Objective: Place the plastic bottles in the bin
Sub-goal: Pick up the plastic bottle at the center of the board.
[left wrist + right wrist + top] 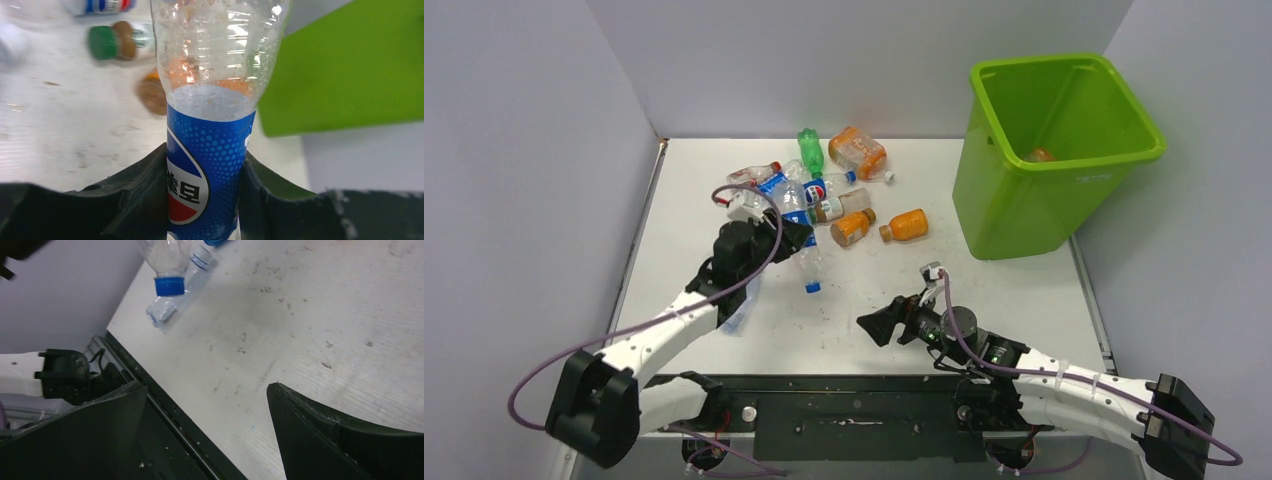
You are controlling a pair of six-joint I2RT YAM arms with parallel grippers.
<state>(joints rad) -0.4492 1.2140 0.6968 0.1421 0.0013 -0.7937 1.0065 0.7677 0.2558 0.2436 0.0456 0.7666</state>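
My left gripper [790, 236] is shut on a clear Pepsi bottle [808, 264], gripping its blue label, with the blue cap pointing toward the near edge. In the left wrist view the fingers [145, 190] press both sides of that bottle [210, 100]. My right gripper [876, 325] is open and empty, low over the table front; its jaws stand wide apart in the right wrist view [207, 387]. Several more bottles [844, 190] lie in a heap at the back centre. The lime-green bin [1009, 210] stands at the back right with an orange bottle [1041, 155] inside.
Two orange bottles [904, 225] lie between the heap and the bin. A crushed clear bottle [736, 308] lies by my left forearm and shows in the right wrist view [192, 270]. The table's black front rail [165, 405] runs under my right gripper. Grey walls enclose the table.
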